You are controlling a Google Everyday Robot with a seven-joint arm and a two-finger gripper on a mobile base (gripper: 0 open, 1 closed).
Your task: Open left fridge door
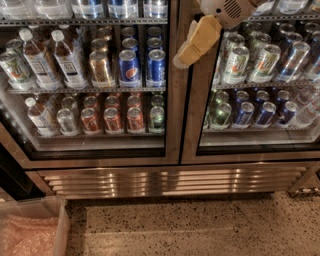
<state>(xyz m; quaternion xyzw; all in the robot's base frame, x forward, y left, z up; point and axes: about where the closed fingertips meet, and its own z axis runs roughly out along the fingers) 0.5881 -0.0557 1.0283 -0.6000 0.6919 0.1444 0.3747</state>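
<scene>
The fridge (170, 179) fills the view, with a ribbed steel grille along its base. The left fridge door (173, 125) is a glass pane in a brushed steel frame, and it stands closed. White-capped bottles (37, 57), blue Pepsi cans (130, 65) and red cans (112, 120) show through it. My gripper (186, 56) hangs from the white arm (227, 11) at the top, in front of the steel strip where the two doors meet. Its tan fingers (197, 40) point down and to the left.
The right glass door (192, 130) shows green-and-white cans (235, 65) and dark blue cans (265, 112). A clear plastic bin (32, 231) stands on the speckled floor (200, 225) at the bottom left.
</scene>
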